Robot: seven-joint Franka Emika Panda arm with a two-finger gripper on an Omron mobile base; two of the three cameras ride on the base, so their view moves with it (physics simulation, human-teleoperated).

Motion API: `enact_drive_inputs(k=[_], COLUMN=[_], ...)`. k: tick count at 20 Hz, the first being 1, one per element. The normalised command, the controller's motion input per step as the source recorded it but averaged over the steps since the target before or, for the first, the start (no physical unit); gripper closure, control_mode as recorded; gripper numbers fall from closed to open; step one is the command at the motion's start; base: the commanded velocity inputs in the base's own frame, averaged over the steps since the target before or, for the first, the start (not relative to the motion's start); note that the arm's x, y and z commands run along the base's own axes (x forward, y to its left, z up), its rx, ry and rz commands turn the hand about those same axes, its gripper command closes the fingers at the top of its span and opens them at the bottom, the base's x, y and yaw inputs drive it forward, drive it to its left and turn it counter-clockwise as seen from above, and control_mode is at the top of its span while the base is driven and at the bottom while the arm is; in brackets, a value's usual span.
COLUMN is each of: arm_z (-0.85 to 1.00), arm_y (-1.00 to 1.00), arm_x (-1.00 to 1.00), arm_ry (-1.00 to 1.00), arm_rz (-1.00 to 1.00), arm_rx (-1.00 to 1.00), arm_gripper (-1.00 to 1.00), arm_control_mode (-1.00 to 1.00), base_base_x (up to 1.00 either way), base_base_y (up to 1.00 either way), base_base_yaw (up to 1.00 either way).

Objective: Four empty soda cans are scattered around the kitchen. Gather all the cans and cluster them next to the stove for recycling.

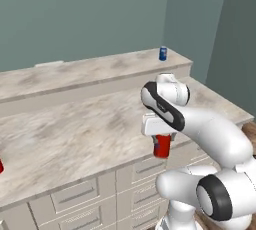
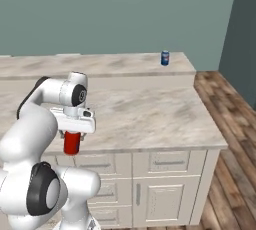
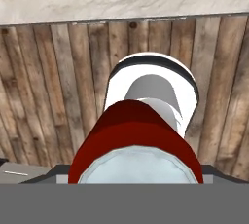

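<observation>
A red soda can (image 1: 162, 147) hangs upright in my gripper (image 1: 161, 141), just past the front edge of the counter and above the drawers. From the right side the same red can (image 2: 72, 143) sits under the white hand, with the gripper (image 2: 73, 138) shut on it. In the hand view the red can (image 3: 131, 130) is close up, its silvery top toward the camera, over the wooden floor. A blue soda can (image 1: 163, 53) stands on the raised back ledge, far right; it is also the blue can (image 2: 165, 58). Another red can (image 1: 1, 166) is cut off at the left edge. The stove is out of view.
A long marble counter (image 1: 75, 134) runs across with a raised ledge (image 1: 90, 74) behind it and grey drawers (image 2: 165, 164) below. Wooden floor (image 2: 230, 124) lies to the right of the counter's end. A grey-green wall stands behind.
</observation>
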Motion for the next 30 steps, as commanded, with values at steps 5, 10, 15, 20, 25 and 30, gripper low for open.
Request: enact_drive_inputs(k=[5,10,15,20,25,30], arm_z=[0.00,0.00,0.00,0.00,0.00,0.00], arm_y=[0.00,0.00,0.00,0.00,0.00,0.00], arm_x=[0.00,0.00,0.00,0.00,0.00,0.00], arm_ry=[0.00,0.00,0.00,0.00,0.00,0.00], arm_rz=[0.00,0.00,0.00,0.00,0.00,0.00], arm_rx=[0.00,0.00,0.00,0.00,0.00,0.00], arm_gripper=[1.00,1.00,1.00,1.00,1.00,1.00], arm_control_mode=[1.00,1.00,1.00,1.00,1.00,1.00], base_base_x=[0.22,0.10,0.00,0.00,0.00,0.00], base_base_y=[0.55,0.64,0.68,0.56,0.43,0.36], base_base_yaw=[-0.03,0.00,0.01,0.12,0.12,0.11])
